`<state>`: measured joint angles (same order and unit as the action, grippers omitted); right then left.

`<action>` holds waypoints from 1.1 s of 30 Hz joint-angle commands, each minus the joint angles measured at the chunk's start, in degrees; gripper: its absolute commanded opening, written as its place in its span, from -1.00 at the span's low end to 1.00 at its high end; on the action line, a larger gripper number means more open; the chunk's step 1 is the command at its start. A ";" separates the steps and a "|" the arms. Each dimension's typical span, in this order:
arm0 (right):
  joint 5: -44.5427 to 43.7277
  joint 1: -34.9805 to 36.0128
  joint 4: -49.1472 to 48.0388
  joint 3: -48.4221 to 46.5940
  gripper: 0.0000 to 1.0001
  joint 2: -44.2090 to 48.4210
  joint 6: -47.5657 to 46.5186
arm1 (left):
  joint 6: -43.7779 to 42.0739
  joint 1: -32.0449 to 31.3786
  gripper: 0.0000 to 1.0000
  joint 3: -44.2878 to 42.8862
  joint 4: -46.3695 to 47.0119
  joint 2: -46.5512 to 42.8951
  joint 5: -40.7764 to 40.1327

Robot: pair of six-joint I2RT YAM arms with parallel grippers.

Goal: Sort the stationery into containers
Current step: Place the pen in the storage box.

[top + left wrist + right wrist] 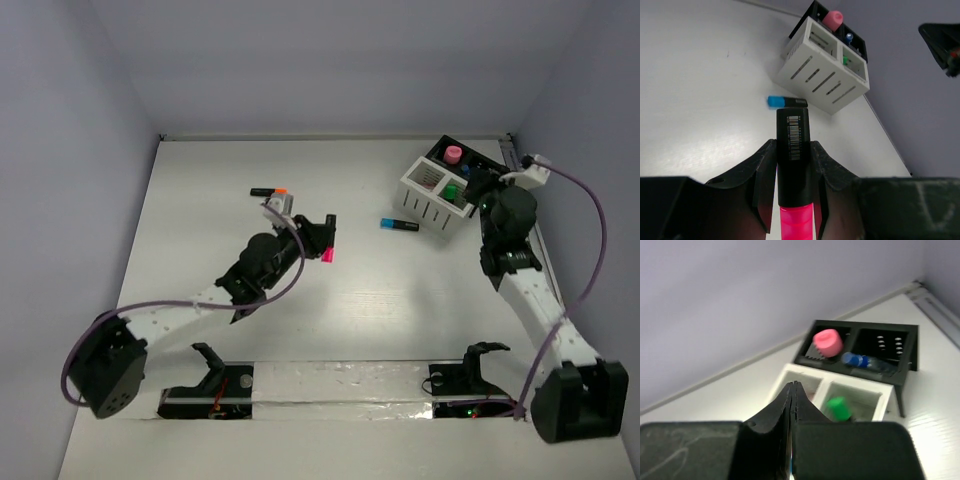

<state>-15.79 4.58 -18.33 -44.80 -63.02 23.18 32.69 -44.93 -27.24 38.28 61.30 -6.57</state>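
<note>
The pink-capped highlighter (792, 127) is off the worktop (400, 320), well short of the white slatted box (815, 75), with its black barrel pointing up in the top view. The left claw (793, 150) is clamped around the middle of the barrel, so only a short end sticks out beyond the grip.

Three things could go wrong from here:
- The marker could pivot between the pads if its tip touches the box rim. It would then land across the rim or drop outside.
- A blue-capped highlighter (786, 101) lies on the worktop just beside the box's slatted wall, roughly under the line of approach. A low approach could knock it away.
- The right claw (792, 400) hangs over the box, pressed fully together with nothing in it. If both arms close on the box at once, they could collide.

By my count there are three highlighters outside the boxes:
- the pink-capped one held in the left claw;
- the blue-capped one beside the box;
- an orange-capped highlighter (270, 190), well apart from the box, beyond the left claw.

At least four items are already stowed. A green-capped item (838, 407) and a pinkish one sit in the white box. A pink round-topped piece (828, 341) and a blue pen (862, 361) are in the black box (909, 352) joined behind it. That makes two containers, and each shows two compartments.
</note>
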 commanded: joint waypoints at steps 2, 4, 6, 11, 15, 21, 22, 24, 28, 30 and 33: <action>6.56 0.78 4.25 7.25 -1.00 14.49 6.53 | -6.05 -1.57 -1.00 -13.32 6.11 9.87 -3.10; 4.90 0.78 7.06 10.50 -1.00 18.79 7.22 | -7.89 -1.57 -1.00 -17.65 6.28 15.04 -3.63; 5.07 0.78 10.48 12.70 -1.00 25.30 8.80 | -9.74 -2.09 -1.00 -24.59 6.19 18.84 -3.54; 10.25 0.78 17.09 15.62 -1.00 36.64 10.31 | -11.76 -3.32 -1.00 -42.75 4.70 33.87 -0.29; 12.27 0.78 24.38 11.93 -1.00 42.88 8.46 | -13.44 -3.94 -1.00 -56.31 2.59 44.59 1.99; 13.76 0.78 28.17 8.24 -1.00 47.20 6.88 | -15.02 -5.70 -1.00 -74.07 2.06 58.66 4.81; 15.34 0.78 28.34 7.89 -1.00 47.55 7.23 | -15.37 -6.22 -1.00 -76.18 2.06 61.81 5.33; 17.53 0.78 27.91 8.06 -1.00 47.64 7.93 | -15.81 -6.23 -1.00 -83.56 0.75 65.16 6.12; 19.22 1.49 25.89 9.37 -1.00 47.99 8.99 | -16.52 -6.93 -1.00 -95.34 -1.10 74.99 8.59; 19.31 2.01 25.71 9.29 -1.00 48.17 8.81 | -15.91 -7.46 -1.00 -102.37 -2.95 78.17 10.08; 19.92 2.01 25.71 9.46 -1.00 48.69 8.72 | -15.03 -7.46 -1.00 -108.09 -2.86 83.10 11.22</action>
<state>2.11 6.09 8.58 -34.85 -15.33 31.77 17.56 -52.05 -129.51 33.87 143.52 1.91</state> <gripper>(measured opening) 0.010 0.243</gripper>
